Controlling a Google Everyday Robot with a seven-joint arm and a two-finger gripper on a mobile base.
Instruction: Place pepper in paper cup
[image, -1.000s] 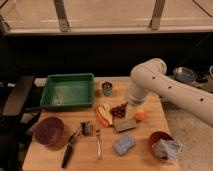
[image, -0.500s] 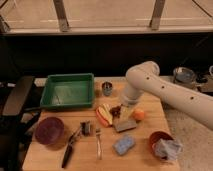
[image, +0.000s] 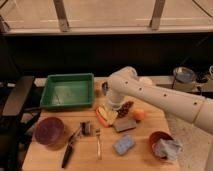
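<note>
The red-orange pepper (image: 101, 120) lies on the wooden table (image: 47, 160) at the front left of a small pile of toy food, beside a pale yellow piece (image: 108, 114). My gripper (image: 114, 103) hangs open just above and behind this pile, at the end of the white arm (image: 165, 97) that reaches in from the right. Nothing is held. An off-white paper cup (image: 146, 80) peeks out behind the arm at the table's back edge, partly hidden.
A green tray (image: 67, 91) sits back left, with a small dark metal cup (image: 104, 87) next to it. Around the pile are a dark cluster (image: 125, 107), an orange fruit (image: 138, 115), a grey block (image: 124, 125), a blue sponge (image: 123, 145), a fork (image: 98, 142), a black-handled tool (image: 69, 149) and two reddish bowls (image: 48, 131) (image: 159, 140).
The arm has swung left and lower, bringing the gripper from right of the food pile to just above it. The objects on the table have not moved.
</note>
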